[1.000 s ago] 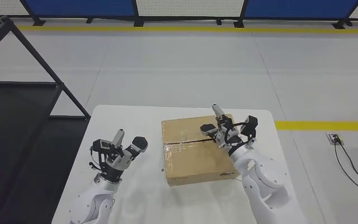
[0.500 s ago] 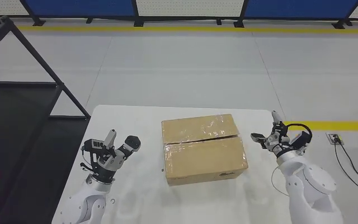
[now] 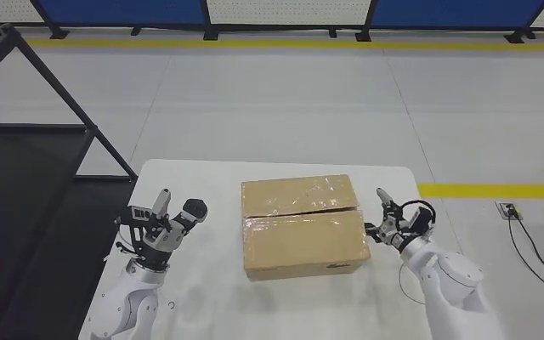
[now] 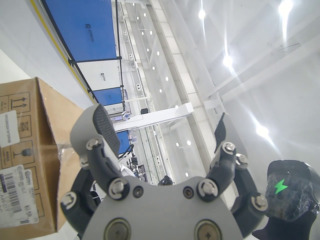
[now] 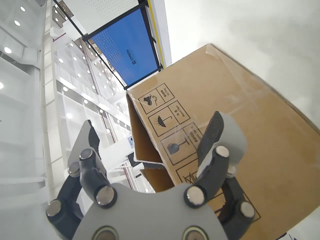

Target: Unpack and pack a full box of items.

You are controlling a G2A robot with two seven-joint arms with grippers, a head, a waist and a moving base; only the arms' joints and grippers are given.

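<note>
White table (image 3: 204,183), blue panels (image 3: 119,10)

Right gripper (image 3: 376,214) leaves the cardboard box (image 3: 302,225) top, swings out right, comes back, now spread wide just beside its right side. Left gripper (image 3: 177,204) drifts left, away from box. Box shifts slightly left.

Spread left pincer (image 4: 162,128) beside cardboard box (image 4: 30,136)

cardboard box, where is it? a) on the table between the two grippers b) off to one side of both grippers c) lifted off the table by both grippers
a: the cardboard box rests on the table, left gripper on one side, right gripper on the other.
</note>
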